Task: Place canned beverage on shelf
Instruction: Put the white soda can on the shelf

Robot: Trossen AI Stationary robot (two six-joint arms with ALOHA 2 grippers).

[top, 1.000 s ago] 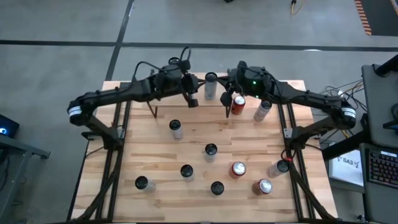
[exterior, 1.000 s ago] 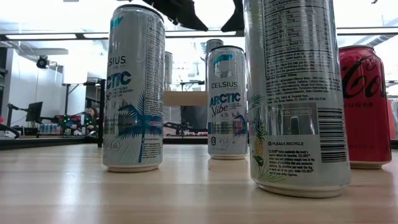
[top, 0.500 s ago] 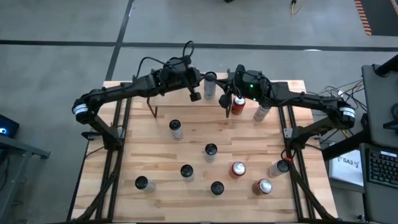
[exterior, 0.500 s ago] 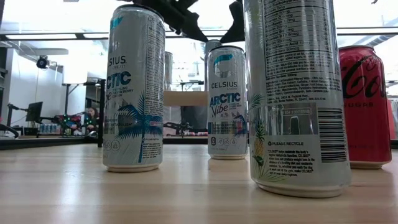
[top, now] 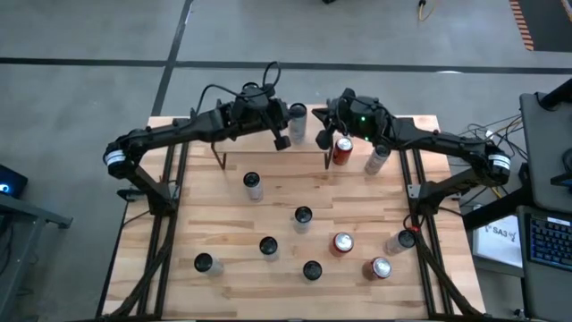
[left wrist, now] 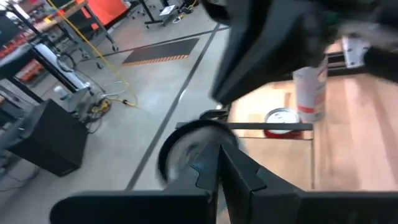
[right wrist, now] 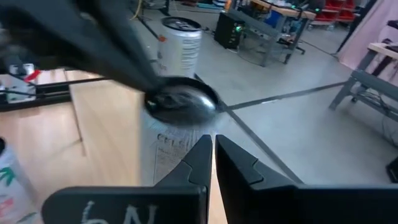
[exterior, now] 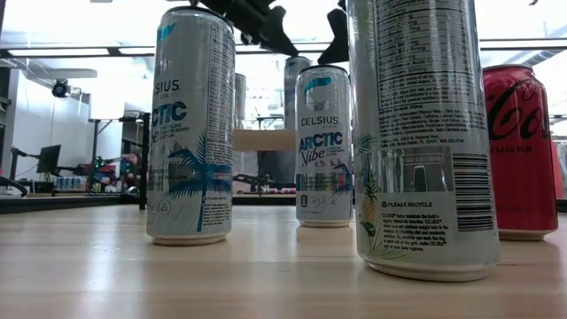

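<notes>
A tall silver can (top: 298,121) stands upright on the far part of the low wooden shelf (top: 304,148). It also shows in the right wrist view (right wrist: 176,127) and, blurred, in the left wrist view (left wrist: 186,152). My left gripper (top: 281,137) is shut just left of the can. My right gripper (top: 323,128) is shut just right of it. In the low view both sets of fingers hang above the can (exterior: 295,71). My left gripper's shut fingertips (left wrist: 219,163) are close by the can's top rim (left wrist: 180,134), but I cannot tell whether they touch it. My right gripper's shut fingertips (right wrist: 205,149) point level at the can's upper side wall (right wrist: 163,142) from the table's right; touch cannot be told.
A red can (top: 342,150) and a white can (top: 377,159) stand right of the shelf. Several more cans stand over the middle and near part of the table, such as (top: 253,185), (top: 303,217) and a red one (top: 341,243).
My left gripper has moved toward the table's right edge and a little toward its far edge, closing in on the silver can. The can has slid slightly toward the table's left, still upright.
</notes>
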